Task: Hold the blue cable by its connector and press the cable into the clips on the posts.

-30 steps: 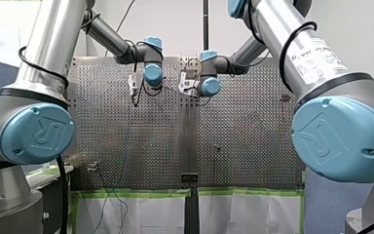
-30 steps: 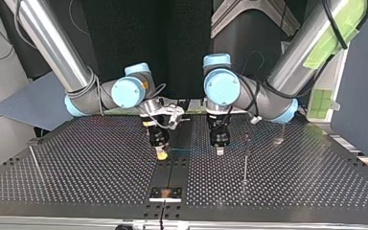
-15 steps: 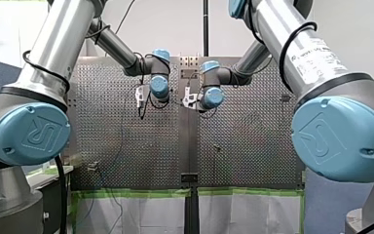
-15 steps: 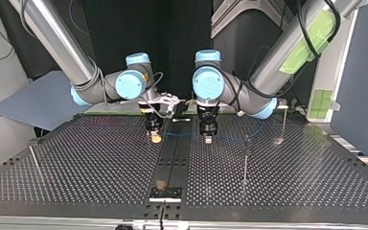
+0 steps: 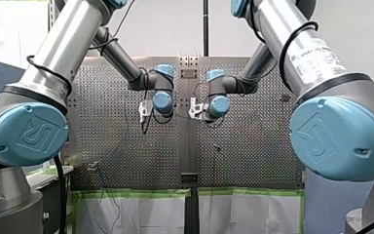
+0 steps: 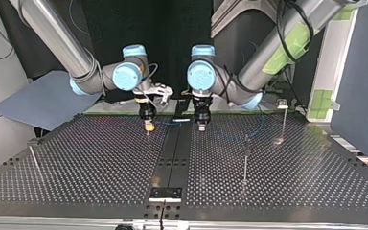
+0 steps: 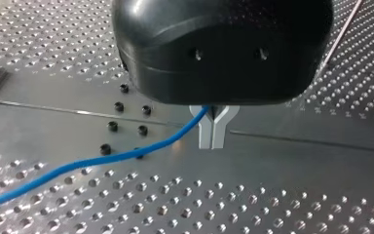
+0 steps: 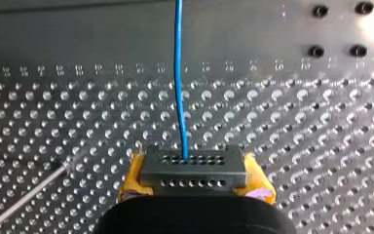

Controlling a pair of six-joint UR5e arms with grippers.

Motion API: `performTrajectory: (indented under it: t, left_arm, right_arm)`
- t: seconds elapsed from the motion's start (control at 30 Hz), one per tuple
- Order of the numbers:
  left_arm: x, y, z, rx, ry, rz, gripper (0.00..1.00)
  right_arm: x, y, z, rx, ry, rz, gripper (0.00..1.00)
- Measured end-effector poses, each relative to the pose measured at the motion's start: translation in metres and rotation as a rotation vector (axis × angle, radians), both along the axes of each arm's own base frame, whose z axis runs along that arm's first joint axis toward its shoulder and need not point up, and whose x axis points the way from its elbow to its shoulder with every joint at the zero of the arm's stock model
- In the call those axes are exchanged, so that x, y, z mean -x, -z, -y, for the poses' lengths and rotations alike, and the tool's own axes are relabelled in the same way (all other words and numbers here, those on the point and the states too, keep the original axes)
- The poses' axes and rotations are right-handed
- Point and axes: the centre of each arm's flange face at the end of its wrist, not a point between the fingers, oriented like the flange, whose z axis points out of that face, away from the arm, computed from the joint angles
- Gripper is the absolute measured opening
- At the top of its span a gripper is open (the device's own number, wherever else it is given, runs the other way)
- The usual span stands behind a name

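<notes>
In the right wrist view my right gripper (image 8: pixel 193 171) is shut with its yellow pads (image 8: pixel 132 178) on a dark grey connector (image 8: pixel 193 165). The blue cable (image 8: pixel 179 73) runs straight ahead out of it. In the left wrist view my left gripper (image 7: pixel 213 139) has its metal fingers shut on the blue cable (image 7: pixel 126 155), which trails off to one side over the plate. In the top view both grippers hang low over the far part of the table, my right gripper (image 6: pixel 148 125) at the left, my left gripper (image 6: pixel 201 125) at the right, with the cable (image 6: pixel 173 122) faint between them.
Thin posts stand on the perforated table (image 6: pixel 100 167): one (image 6: pixel 245 158) at the top view's right of centre, one (image 6: pixel 283 120) further back right, one (image 6: pixel 33 155) at the left edge. A small black block (image 6: pixel 165 193) sits at the near middle.
Both grippers have moved together across the table, away from the top view's camera and towards the arms' side, keeping their grip and about the same spacing.
</notes>
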Motion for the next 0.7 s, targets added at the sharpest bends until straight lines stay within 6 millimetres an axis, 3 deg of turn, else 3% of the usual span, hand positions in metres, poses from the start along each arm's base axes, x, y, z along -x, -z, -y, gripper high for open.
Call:
performTrajectory:
  t: [0.27, 0.7]
  left_arm:
    - [0.011, 0.017, 0.005, 0.007, 0.017, 0.012, 0.02]
    - [0.027, 0.077, 0.037, -0.012, 0.069, -0.025, 0.02]
  right_arm:
    - [0.017, 0.003, -0.007, 0.023, 0.023, 0.025, 0.0]
    - [0.046, 0.015, -0.018, 0.042, 0.077, 0.049, 0.0]
